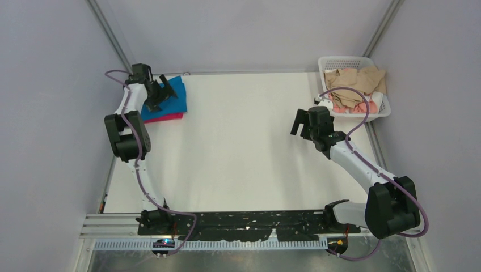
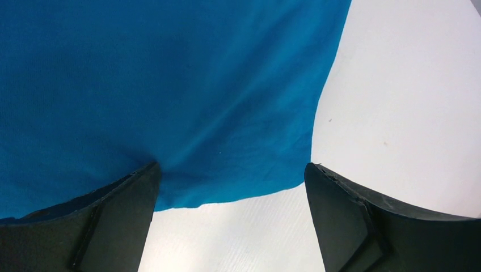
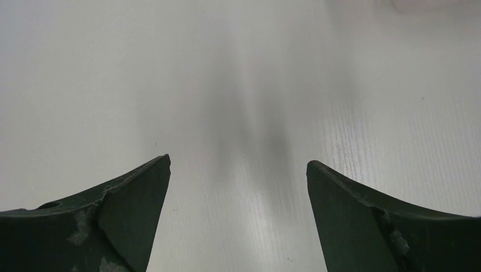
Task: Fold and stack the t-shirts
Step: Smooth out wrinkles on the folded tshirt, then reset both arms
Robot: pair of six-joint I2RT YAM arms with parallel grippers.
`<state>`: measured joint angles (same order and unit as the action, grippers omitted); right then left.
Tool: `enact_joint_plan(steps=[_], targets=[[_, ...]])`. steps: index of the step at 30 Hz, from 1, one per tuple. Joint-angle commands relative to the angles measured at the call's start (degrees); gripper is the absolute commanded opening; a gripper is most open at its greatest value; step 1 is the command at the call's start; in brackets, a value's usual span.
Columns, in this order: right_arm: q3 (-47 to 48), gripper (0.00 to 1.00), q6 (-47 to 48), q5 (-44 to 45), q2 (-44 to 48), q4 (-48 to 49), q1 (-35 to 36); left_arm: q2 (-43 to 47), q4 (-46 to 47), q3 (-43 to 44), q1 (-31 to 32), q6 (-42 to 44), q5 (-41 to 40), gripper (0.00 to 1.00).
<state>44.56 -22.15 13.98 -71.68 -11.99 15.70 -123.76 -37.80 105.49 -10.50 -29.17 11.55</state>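
Folded blue t-shirt sits atop the magenta-red t-shirt, so I reckon we're done; left hand and right hand spread, empty.

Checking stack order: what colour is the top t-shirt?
Bright blue t-shirt over the magenta-red t-shirt; top external view.

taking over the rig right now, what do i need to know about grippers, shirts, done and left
Left gripper: open, holding nothing, low over the near edge of the blue t-shirt; both fingers hover above the cloth.
Right gripper: open, empty, over bare table.
Shirts: the blue t-shirt lies folded on top of the red t-shirt in the far left corner of the table.
Done: both look folded and stacked.
Left: lift the left arm clear without dragging the top shirt. A basket at the far right holds more beige and pink cloth; I cannot tell whether it belongs to the job.
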Motion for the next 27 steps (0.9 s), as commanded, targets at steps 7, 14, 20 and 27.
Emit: enact_joint_plan(steps=[7,14,20,27], targets=[[1.81,0.95,-0.04,-0.22,1.66,1.40,0.28,4.16,-4.86,2.71,0.14,1.12,-2.19,1.00],[0.61,0.95,-0.99,1.15,8.51,1.32,0.28,21.32,-0.51,-11.07,6.01,3.64,-8.77,1.00],[-4.40,0.95,-2.09,3.59,16.66,0.02,0.28,44.78,11.03,-37.94,16.67,1.59,-18.68,1.00],[-13.10,0.95,-4.31,5.15,26.11,3.35,0.28,70.92,28.72,-72.99,26.17,-6.44,-22.48,1.00]])
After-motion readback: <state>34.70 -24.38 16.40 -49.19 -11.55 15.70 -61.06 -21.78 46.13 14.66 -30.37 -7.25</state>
